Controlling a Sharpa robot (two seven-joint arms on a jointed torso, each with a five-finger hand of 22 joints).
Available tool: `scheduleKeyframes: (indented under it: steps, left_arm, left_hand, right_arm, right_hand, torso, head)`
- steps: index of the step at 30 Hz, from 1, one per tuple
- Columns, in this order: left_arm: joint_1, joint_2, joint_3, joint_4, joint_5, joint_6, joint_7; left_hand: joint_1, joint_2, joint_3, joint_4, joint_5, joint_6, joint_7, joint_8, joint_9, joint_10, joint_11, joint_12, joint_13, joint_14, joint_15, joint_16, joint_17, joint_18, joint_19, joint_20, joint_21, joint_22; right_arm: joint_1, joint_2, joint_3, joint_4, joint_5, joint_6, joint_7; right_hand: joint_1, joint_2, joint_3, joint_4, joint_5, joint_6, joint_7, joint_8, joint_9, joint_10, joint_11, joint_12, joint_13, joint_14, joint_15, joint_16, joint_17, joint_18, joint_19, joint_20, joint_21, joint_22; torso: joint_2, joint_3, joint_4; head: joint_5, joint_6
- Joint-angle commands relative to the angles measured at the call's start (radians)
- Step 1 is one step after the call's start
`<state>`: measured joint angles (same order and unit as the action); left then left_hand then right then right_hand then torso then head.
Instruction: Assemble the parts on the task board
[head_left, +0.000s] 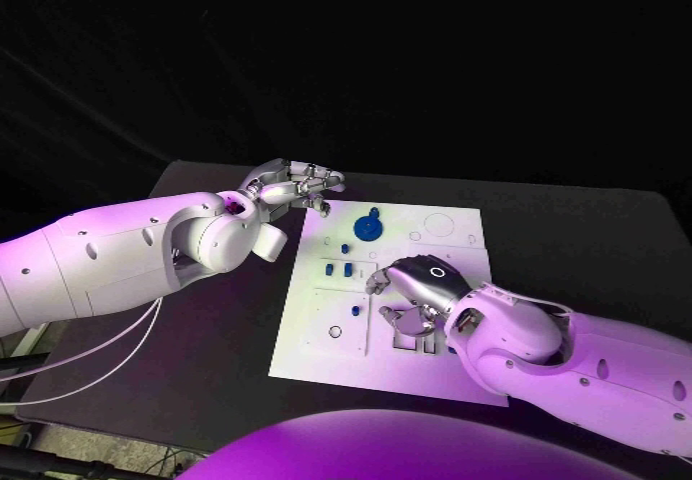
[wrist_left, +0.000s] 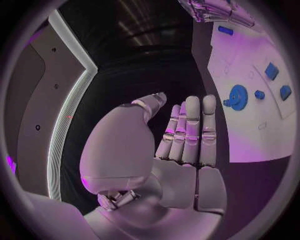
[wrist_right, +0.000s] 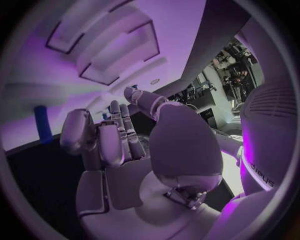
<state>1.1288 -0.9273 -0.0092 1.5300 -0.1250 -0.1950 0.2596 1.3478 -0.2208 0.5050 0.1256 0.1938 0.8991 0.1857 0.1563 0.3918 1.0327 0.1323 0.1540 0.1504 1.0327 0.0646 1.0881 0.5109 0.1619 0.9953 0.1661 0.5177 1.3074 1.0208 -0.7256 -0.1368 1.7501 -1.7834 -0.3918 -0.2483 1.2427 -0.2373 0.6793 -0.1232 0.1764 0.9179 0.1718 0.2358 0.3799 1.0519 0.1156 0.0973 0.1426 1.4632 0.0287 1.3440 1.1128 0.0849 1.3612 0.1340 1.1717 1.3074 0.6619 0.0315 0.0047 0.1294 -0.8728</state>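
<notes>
The white task board (head_left: 433, 372) lies in the middle of the black table. On its far half sit a round blue gear (head_left: 368, 227) and several small blue parts (head_left: 338, 268). My left hand (head_left: 296, 185) hovers at the board's far left corner, fingers straight and side by side with nothing in them (wrist_left: 187, 132). The left wrist view shows the gear (wrist_left: 237, 95) and the small blue parts (wrist_left: 272, 70) beside it. My right hand (head_left: 418, 290) is over the board's middle, fingertips well above the dark slots (head_left: 415, 342). Its fingers (wrist_right: 119, 132) are well clear of the board (wrist_right: 37, 65); whether they hold anything is hidden.
Black table (head_left: 216, 330) surrounds the board on all sides. A blue strip (wrist_right: 41, 122) stands at the board's edge in the right wrist view. My right hand (wrist_left: 215, 10) also appears above the board in the left wrist view.
</notes>
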Motion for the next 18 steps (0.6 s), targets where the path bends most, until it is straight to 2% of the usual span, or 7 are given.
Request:
scheduleKeyframes:
  steps: [1, 5, 6, 8, 14, 16, 18]
  left_arm:
    - [0.0, -0.002, 0.001, 0.001, 0.002, 0.015, 0.004]
    - [0.0, -0.004, 0.001, 0.0, 0.002, 0.015, 0.004]
    - [0.0, -0.004, 0.001, -0.001, 0.002, 0.016, 0.004]
    - [0.0, -0.003, 0.001, -0.002, 0.002, 0.016, 0.005]
    - [0.0, -0.002, 0.001, -0.002, 0.002, 0.019, 0.005]
    - [0.0, -0.002, 0.001, -0.003, 0.003, 0.02, 0.005]
    - [0.0, -0.001, 0.001, -0.003, 0.003, 0.02, 0.006]
  left_hand:
    - [0.002, -0.001, 0.0, -0.006, 0.004, -0.008, 0.002, 0.006, -0.001, -0.007, 0.002, 0.005, 0.001, -0.006, -0.002, -0.006, -0.002, 0.017, 0.002, 0.001, -0.006, 0.005]
    - [0.002, -0.001, 0.0, -0.006, 0.004, -0.008, 0.002, 0.006, -0.001, -0.007, 0.002, 0.005, 0.001, -0.006, -0.002, -0.006, -0.002, 0.017, 0.002, 0.001, -0.006, 0.005]
    - [0.002, -0.001, 0.0, -0.006, 0.004, -0.008, 0.002, 0.006, -0.001, -0.007, 0.002, 0.005, 0.001, -0.006, -0.002, -0.006, -0.002, 0.017, 0.002, 0.001, -0.006, 0.005]
    - [0.002, -0.001, 0.0, -0.006, 0.004, -0.008, 0.002, 0.006, -0.001, -0.007, 0.002, 0.005, 0.001, -0.006, -0.002, -0.006, -0.002, 0.017, 0.002, 0.001, -0.006, 0.005]
    - [0.002, -0.001, 0.0, -0.006, 0.004, -0.008, 0.002, 0.006, -0.001, -0.007, 0.002, 0.005, 0.001, -0.006, -0.002, -0.006, -0.002, 0.017, 0.002, 0.001, -0.006, 0.005]
    - [0.002, -0.001, 0.0, -0.006, 0.004, -0.008, 0.002, 0.006, -0.001, -0.007, 0.002, 0.005, 0.001, -0.006, -0.002, -0.006, -0.002, 0.017, 0.002, 0.001, -0.006, 0.005]
    - [0.002, 0.0, 0.001, -0.007, 0.004, -0.009, 0.002, 0.007, -0.002, -0.009, 0.003, 0.005, 0.001, -0.007, -0.001, -0.006, -0.002, 0.017, 0.002, 0.001, -0.007, 0.005]
  right_arm:
    - [0.025, -0.044, 0.006, 0.031, 0.036, -0.021, -0.01]
    - [0.069, -0.104, 0.012, 0.051, 0.081, -0.004, -0.019]
    - [0.086, -0.123, 0.014, 0.051, 0.092, 0.011, -0.02]
    - [0.101, -0.138, 0.015, 0.043, 0.104, 0.032, -0.021]
    - [0.122, -0.154, 0.016, 0.011, 0.123, 0.104, -0.018]
    - [0.123, -0.153, 0.016, 0.001, 0.126, 0.125, -0.017]
    - [0.122, -0.151, 0.015, -0.007, 0.13, 0.139, -0.016]
  right_hand:
    - [-0.007, 0.004, -0.004, 0.008, 0.002, 0.019, -0.001, 0.01, 0.0, 0.012, -0.002, 0.007, -0.002, 0.015, 0.0, 0.009, 0.005, 0.001, 0.013, -0.001, 0.008, 0.113]
    - [-0.021, -0.004, -0.015, 0.016, -0.005, 0.027, -0.003, 0.013, -0.001, 0.015, -0.003, 0.009, -0.005, 0.017, -0.001, 0.012, 0.006, 0.0, 0.017, -0.002, 0.01, 0.115]
    - [-0.027, -0.011, -0.024, 0.019, -0.009, 0.022, -0.005, 0.009, -0.003, 0.01, -0.004, 0.008, -0.007, 0.016, -0.001, 0.012, 0.003, 0.001, 0.015, -0.003, 0.006, 0.113]
    - [-0.031, -0.017, -0.049, 0.024, -0.018, 0.011, -0.011, 0.002, -0.008, -0.006, -0.007, 0.003, -0.012, 0.015, -0.003, 0.012, 0.0, 0.004, 0.008, -0.004, -0.012, 0.107]
    - [0.017, 0.013, -0.223, 0.049, -0.011, -0.014, -0.025, -0.022, -0.035, -0.058, 0.004, 0.003, -0.032, -0.004, 0.006, -0.001, -0.044, 0.013, -0.016, 0.004, -0.072, 0.087]
    - [0.034, 0.02, -0.262, 0.059, -0.012, -0.019, -0.031, -0.027, -0.042, -0.065, 0.005, 0.008, -0.036, -0.006, 0.008, 0.002, -0.046, 0.013, -0.016, 0.005, -0.076, 0.087]
    - [0.036, 0.022, -0.268, 0.061, -0.012, -0.019, -0.032, -0.028, -0.044, -0.064, 0.005, 0.01, -0.036, -0.004, 0.008, 0.006, -0.039, 0.012, -0.013, 0.005, -0.071, 0.089]
  torso:
    - [0.0, -0.0003, -0.0008]
    - [-0.001, -0.0002, -0.0033]
    - [-0.001, -0.0001, -0.0035]
    - [-0.002, 0.0002, -0.004]
    - [-0.002, 0.0014, -0.003]
    - [-0.001, 0.0013, -0.0032]
    - [-0.001, 0.0009, -0.0037]
  head:
    - [-0.008, 0.0]
    - [-0.014, 0.0]
    - [-0.017, 0.0]
    - [-0.019, 0.0]
    - [-0.023, 0.002]
    - [-0.025, 0.003]
    - [-0.025, 0.003]
